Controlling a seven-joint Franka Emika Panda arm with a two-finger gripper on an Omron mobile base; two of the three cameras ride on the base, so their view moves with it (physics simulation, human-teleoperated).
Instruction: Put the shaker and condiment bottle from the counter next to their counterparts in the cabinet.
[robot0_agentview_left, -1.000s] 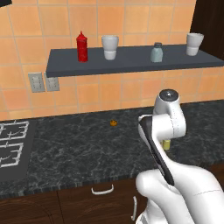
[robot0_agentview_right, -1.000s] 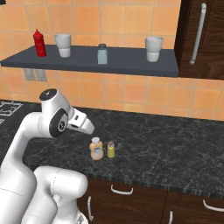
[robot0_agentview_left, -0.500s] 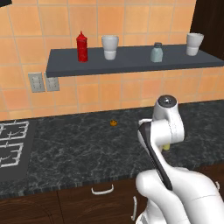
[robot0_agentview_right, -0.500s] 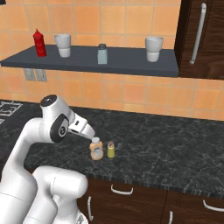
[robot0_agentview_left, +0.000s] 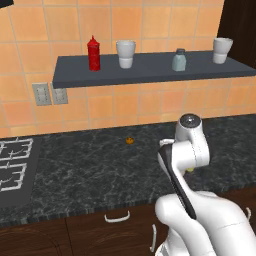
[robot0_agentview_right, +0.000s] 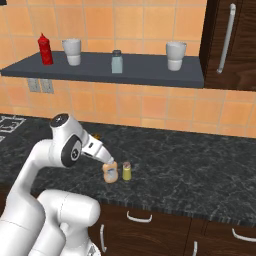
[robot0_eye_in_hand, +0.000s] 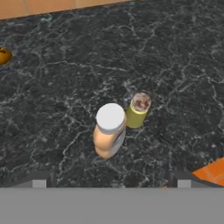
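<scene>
The pincer (robot0_eye_in_hand: 112, 183) hangs over the counter (robot0_eye_in_hand: 52, 87) with its two dark fingertips (robot0_eye_in_hand: 38, 180) set wide apart and nothing between them. In the hand view, straight ahead of the gap between the tips and a little beyond them, the condiment bottle (robot0_eye_in_hand: 109, 131) stands upright, its pale cap toward the camera; no tip touches it. Just past the bottle and slightly to its right stands the shaker (robot0_eye_in_hand: 138, 110), also upright, so close to the bottle that the two look to be touching or nearly so. Farther off, toward the upper left of the hand view, a small orange object (robot0_eye_in_hand: 4, 56) lies on the dark stone, well apart from both. In the right base view the end of the arm slants down toward the condiment bottle (robot0_agentview_right: 110, 171), with the shaker (robot0_agentview_right: 127, 171) just beside it on the side away from the arm; the arm's own wrist hides how near the pincer comes to the cap. High above and beyond the pincer, against the orange tiles, runs the cabinet (robot0_agentview_right: 150, 77), a flat dark shelf. On it stand the red bottle (robot0_agentview_right: 45, 49) at the far left, a white cup (robot0_agentview_right: 71, 52) next to it, the grey-blue shaker (robot0_agentview_right: 116, 62) near the middle, and a second white cup (robot0_agentview_right: 175, 55) toward the right end.
</scene>
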